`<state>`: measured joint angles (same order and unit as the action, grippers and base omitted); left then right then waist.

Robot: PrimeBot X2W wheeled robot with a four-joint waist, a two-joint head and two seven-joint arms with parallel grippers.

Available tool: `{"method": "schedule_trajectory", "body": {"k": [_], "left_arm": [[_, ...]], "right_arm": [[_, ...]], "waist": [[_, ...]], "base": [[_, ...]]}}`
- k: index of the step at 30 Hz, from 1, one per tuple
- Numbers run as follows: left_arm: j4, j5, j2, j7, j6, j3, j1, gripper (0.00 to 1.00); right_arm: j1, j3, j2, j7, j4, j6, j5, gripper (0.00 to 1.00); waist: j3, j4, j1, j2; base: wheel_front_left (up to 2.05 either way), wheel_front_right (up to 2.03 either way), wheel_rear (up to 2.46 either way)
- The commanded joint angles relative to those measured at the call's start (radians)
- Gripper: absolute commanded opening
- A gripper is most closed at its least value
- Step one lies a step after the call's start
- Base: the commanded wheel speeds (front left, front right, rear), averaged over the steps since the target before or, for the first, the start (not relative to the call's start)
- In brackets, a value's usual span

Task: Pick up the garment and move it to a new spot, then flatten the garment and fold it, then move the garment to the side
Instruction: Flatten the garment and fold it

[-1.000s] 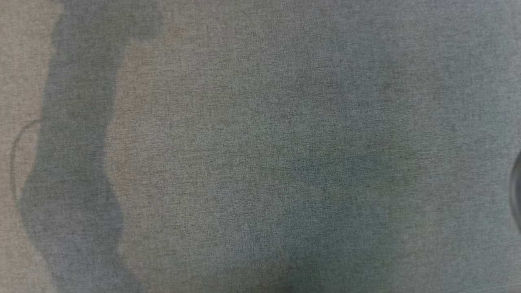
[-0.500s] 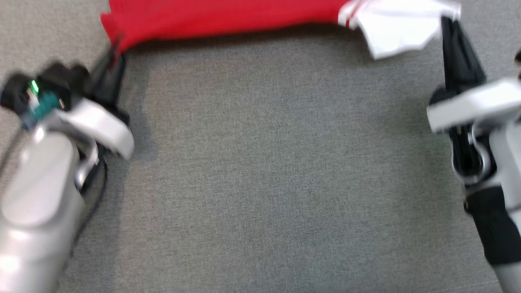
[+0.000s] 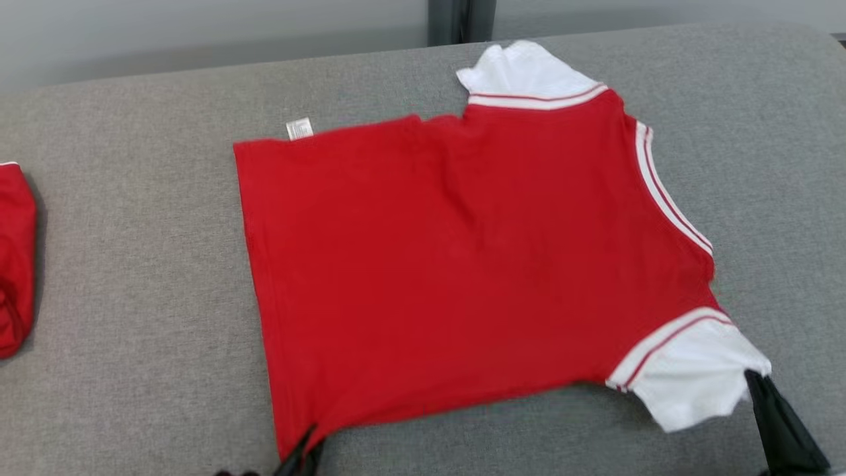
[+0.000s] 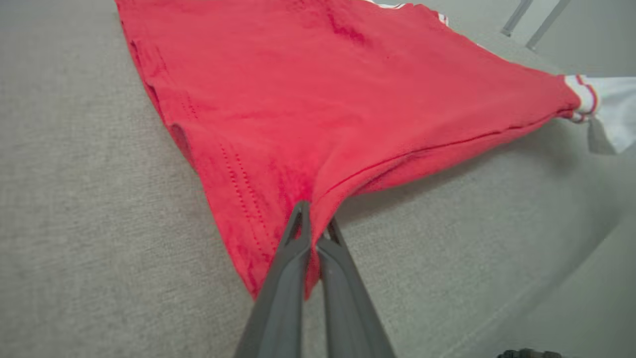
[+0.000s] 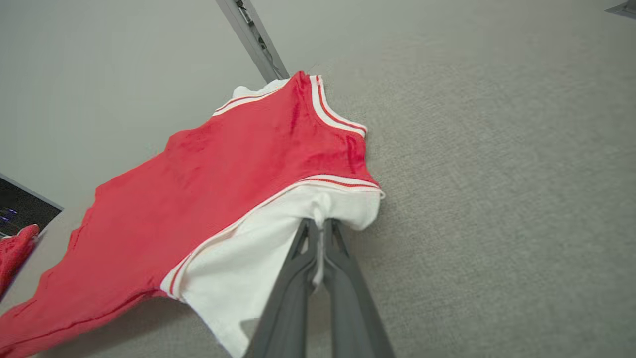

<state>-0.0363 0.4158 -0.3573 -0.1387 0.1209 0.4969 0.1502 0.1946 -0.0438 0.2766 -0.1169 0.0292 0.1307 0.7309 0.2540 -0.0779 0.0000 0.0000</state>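
Note:
The garment [image 3: 456,258], a red T-shirt with white sleeves and striped trim, lies spread across the grey fabric surface [image 3: 132,277]. My left gripper [image 3: 305,444] is shut on its near hem corner, which is lifted a little off the surface. The left wrist view shows the red cloth [image 4: 323,109] pinched between the dark fingers [image 4: 288,258] of that gripper [image 4: 312,215]. My right gripper [image 3: 752,378] is shut on the near white sleeve [image 3: 694,377]. Seen from the right wrist, the white sleeve [image 5: 248,253] is clamped at that gripper's [image 5: 318,223] tips.
Another red garment [image 3: 14,258] lies bunched at the left edge of the surface. The surface's far edge [image 3: 198,74] runs along the top, with a pale wall and a dark metal post [image 3: 461,20] behind it. Bare grey fabric lies to the left, right and front of the shirt.
The head camera has tilted up from the bare surface to the whole shirt. Both grippers stay shut on the shirt's near edge.

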Motion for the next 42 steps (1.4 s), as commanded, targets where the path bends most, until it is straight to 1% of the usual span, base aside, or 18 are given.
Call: {"method": "schedule_trajectory", "body": {"k": [1, 3, 5, 9, 13, 14, 16, 18, 21, 22, 24, 28, 31, 32, 33, 34, 38, 42], "left_arm": [[-0.051, 0.010, -0.004, 0.015, 0.022, -0.005, 0.020, 0.00], [-0.151, 0.015, -0.012, 0.053, 0.043, 0.004, 0.066, 0.00], [-0.228, 0.033, -0.011, 0.087, 0.045, 0.009, 0.077, 0.00], [-0.310, 0.061, -0.033, 0.148, 0.016, -0.009, -0.002, 0.00], [-0.320, 0.104, -0.042, 0.206, -0.022, -0.041, -0.122, 0.00], [-0.311, 0.117, -0.041, 0.222, -0.034, -0.047, -0.157, 0.00], [-0.279, 0.149, -0.034, 0.255, -0.051, -0.060, -0.222, 0.00], [-0.216, 0.164, -0.038, 0.292, -0.067, -0.062, -0.281, 0.00], [-0.108, 0.184, -0.016, 0.318, -0.086, -0.060, -0.364, 0.00], [-0.070, 0.178, -0.017, 0.322, -0.095, -0.057, -0.391, 0.00], [-0.008, 0.195, 0.006, 0.327, -0.119, -0.044, -0.431, 0.00], [0.108, 0.192, 0.010, 0.343, -0.163, -0.017, -0.502, 0.00], [0.154, 0.179, 0.012, 0.338, -0.163, -0.014, -0.527, 0.00], [0.174, 0.177, 0.013, 0.339, -0.168, -0.009, -0.535, 0.35], [0.190, 0.177, 0.016, 0.335, -0.173, -0.008, -0.542, 0.84], [0.204, 0.179, 0.016, 0.331, -0.173, -0.010, -0.547, 1.00], [0.220, 0.178, 0.000, 0.310, -0.159, -0.028, -0.534, 1.00], [0.143, 0.199, -0.035, 0.302, -0.112, -0.068, -0.447, 1.00]], "right_arm": [[0.022, 0.018, -0.008, 0.014, 0.044, 0.000, 0.007, 0.00], [0.073, 0.048, -0.022, 0.043, 0.121, 0.000, 0.013, 0.00], [0.078, 0.073, -0.034, 0.074, 0.169, 0.000, 0.005, 0.00], [-0.029, 0.098, -0.046, 0.150, 0.199, 0.000, -0.029, 0.00], [-0.197, 0.099, -0.055, 0.232, 0.158, 0.000, -0.068, 0.00], [-0.243, 0.095, -0.047, 0.252, 0.140, 0.000, -0.089, 0.00], [-0.323, 0.085, -0.059, 0.289, 0.095, 0.000, -0.103, 0.00], [-0.395, 0.082, -0.062, 0.319, 0.037, 0.000, -0.121, 0.00], [-0.482, 0.071, -0.065, 0.350, -0.053, 0.000, -0.155, 0.00], [-0.505, 0.067, -0.065, 0.355, -0.084, 0.000, -0.169, 0.00], [-0.542, 0.060, -0.064, 0.362, -0.134, 0.000, -0.187, 0.00], [-0.603, 0.036, -0.063, 0.361, -0.210, 0.000, -0.212, 0.00], [-0.626, 0.011, -0.055, 0.348, -0.241, 0.000, -0.222, 0.00], [-0.636, 0.000, -0.051, 0.336, -0.253, 0.000, -0.227, 0.43], [-0.642, -0.013, -0.045, 0.331, -0.265, 0.000, -0.230, 1.00], [-0.647, -0.021, -0.039, 0.325, -0.276, 0.000, -0.235, 1.00], [-0.642, -0.043, 0.003, 0.288, -0.261, 0.000, -0.267, 1.00], [-0.579, -0.030, 0.059, 0.310, -0.189, 0.000, -0.303, 1.00]], "waist": [[0.010, 0.008, 0.0000, 0.0000], [0.023, 0.014, 0.0000, 0.0000], [0.033, 0.017, 0.0000, 0.0000], [0.051, 0.021, 0.0000, 0.0000], [0.064, 0.031, 0.0000, 0.0000], [0.066, 0.034, 0.0000, 0.0000], [0.071, 0.042, 0.0000, 0.0000], [0.076, 0.049, 0.0000, 0.0000], [0.086, 0.060, 0.0000, 0.0000], [0.089, 0.062, 0.0000, 0.0000], [0.095, 0.066, 0.0000, 0.0000], [0.107, 0.067, 0.0000, 0.0000], [0.110, 0.064, 0.0000, 0.0000], [0.111, 0.062, 0.0000, 0.0000], [0.111, 0.062, 0.0000, 0.0000], [0.110, 0.061, 0.0000, 0.0000], [0.091, 0.054, 0.0000, 0.0000], [0.057, 0.041, 0.0000, 0.0000]], "base": [[0.00, 0.00, 0.00], [0.00, 0.00, 0.00], [0.00, 0.00, 0.00], [0.00, 0.00, 0.00], [0.00, 0.00, 0.00], [0.00, 0.00, 0.00], [0.00, 0.00, 0.00], [0.00, 0.00, 0.00], [0.00, 0.00, 0.00], [0.00, 0.00, 0.00], [0.00, 0.00, 0.00], [0.00, 0.00, 0.00], [0.00, 0.00, 0.00], [0.00, 0.00, 0.00], [0.00, 0.00, 0.00], [0.00, 0.00, 0.00], [0.00, 0.00, 0.00], [0.00, 0.00, 0.00]]}}
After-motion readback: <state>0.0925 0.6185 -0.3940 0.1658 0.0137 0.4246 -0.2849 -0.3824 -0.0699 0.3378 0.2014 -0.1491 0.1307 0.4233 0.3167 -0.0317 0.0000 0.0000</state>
